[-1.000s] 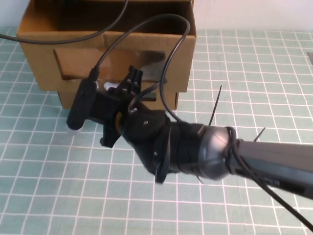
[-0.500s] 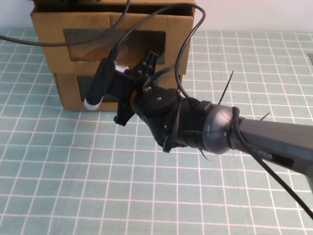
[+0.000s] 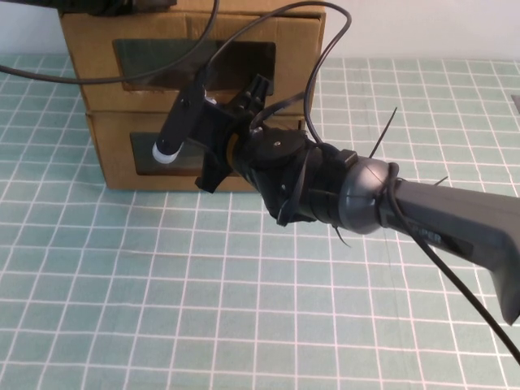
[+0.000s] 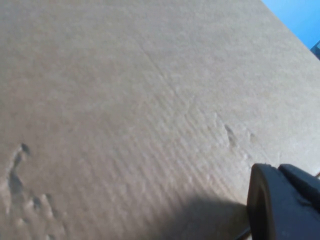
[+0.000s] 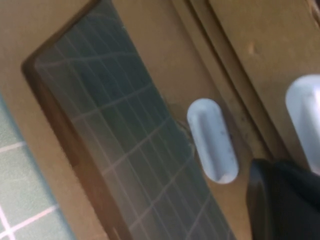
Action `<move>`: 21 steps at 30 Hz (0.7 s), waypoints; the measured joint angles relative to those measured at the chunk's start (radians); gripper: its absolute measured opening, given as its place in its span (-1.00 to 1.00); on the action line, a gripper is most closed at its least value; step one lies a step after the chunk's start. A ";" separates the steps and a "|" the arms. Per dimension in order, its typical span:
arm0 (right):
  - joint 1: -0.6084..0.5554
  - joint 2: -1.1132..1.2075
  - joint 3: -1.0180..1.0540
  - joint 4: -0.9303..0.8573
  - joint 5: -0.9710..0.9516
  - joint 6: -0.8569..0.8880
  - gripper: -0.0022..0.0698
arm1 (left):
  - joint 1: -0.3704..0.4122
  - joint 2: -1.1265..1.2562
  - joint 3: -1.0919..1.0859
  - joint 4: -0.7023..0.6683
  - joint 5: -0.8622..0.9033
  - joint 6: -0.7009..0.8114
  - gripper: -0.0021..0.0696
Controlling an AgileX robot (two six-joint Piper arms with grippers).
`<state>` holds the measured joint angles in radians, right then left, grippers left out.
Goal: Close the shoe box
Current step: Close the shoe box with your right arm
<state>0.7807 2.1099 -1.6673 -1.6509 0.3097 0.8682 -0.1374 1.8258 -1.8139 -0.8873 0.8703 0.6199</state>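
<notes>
The shoe box (image 3: 296, 49) is the upper of two stacked brown cardboard boxes at the back left. Its window (image 3: 158, 58) faces me and its front sits about flush with the box below. My right gripper (image 3: 250, 96) reaches in from the right and is against the shoe box's front, just below the window. In the right wrist view the gripper (image 5: 282, 200) is dark beside the shoe box's white pull tab (image 5: 306, 117). My left gripper (image 3: 114, 6) rests on top of the box; its wrist view shows the gripper (image 4: 285, 205) over bare cardboard (image 4: 125, 100).
The lower cardboard box (image 3: 114, 166) has its own window (image 5: 115, 130) and a white tab (image 5: 212, 140) above it. Black cables (image 3: 317, 57) loop over the right arm. The green grid mat (image 3: 162, 284) spreads in front of the boxes.
The shoe box's drawer, pulled well out a second ago, has slid back into its shell. My right gripper moved away from me with it.
</notes>
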 joint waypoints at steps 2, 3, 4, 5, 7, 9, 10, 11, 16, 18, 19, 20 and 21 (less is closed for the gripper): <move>-0.002 0.002 0.000 0.000 -0.003 0.000 -0.98 | 0.000 0.000 0.000 0.000 0.002 0.002 -0.96; -0.002 0.004 0.000 0.000 -0.003 0.000 -0.98 | 0.000 0.000 0.000 0.000 0.002 0.003 -0.96; -0.002 0.004 0.000 0.000 -0.003 0.000 -0.98 | 0.000 0.000 0.000 0.000 0.004 0.003 -0.96; -0.002 0.004 -0.001 0.000 -0.004 0.000 -0.98 | 0.000 0.000 0.000 0.000 0.004 0.003 -0.96; -0.002 0.004 -0.002 0.002 -0.007 0.000 -0.98 | 0.000 0.000 0.000 0.000 0.006 0.006 -0.96; -0.002 0.004 -0.002 0.013 -0.009 0.000 -0.98 | 0.000 0.000 0.000 0.000 0.010 0.006 -0.96; -0.002 0.004 -0.002 0.023 -0.009 0.000 -0.98 | 0.000 0.000 0.000 0.000 0.013 0.006 -0.96; -0.002 0.002 -0.002 0.035 -0.009 0.000 -0.98 | 0.000 0.000 0.000 0.000 0.015 0.006 -0.96; -0.008 -0.034 -0.002 0.169 -0.045 0.000 -0.98 | 0.000 -0.011 0.000 0.002 0.028 0.006 -0.96; -0.008 -0.057 0.000 0.261 -0.064 0.000 -0.98 | 0.000 -0.020 0.000 0.008 0.030 0.006 -0.96; -0.008 -0.070 0.000 0.304 -0.066 0.000 -0.98 | 0.000 -0.028 0.002 0.014 0.032 0.006 -0.96; -0.008 -0.085 0.000 0.334 -0.069 0.000 -0.98 | 0.000 -0.034 0.002 0.016 0.032 0.006 -0.96; -0.008 -0.103 -0.002 0.369 -0.075 0.000 -0.98 | 0.000 -0.042 0.002 0.025 0.032 0.006 -0.96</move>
<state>0.7723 2.0066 -1.6697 -1.2815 0.2350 0.8682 -0.1374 1.7839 -1.8120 -0.8619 0.9023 0.6254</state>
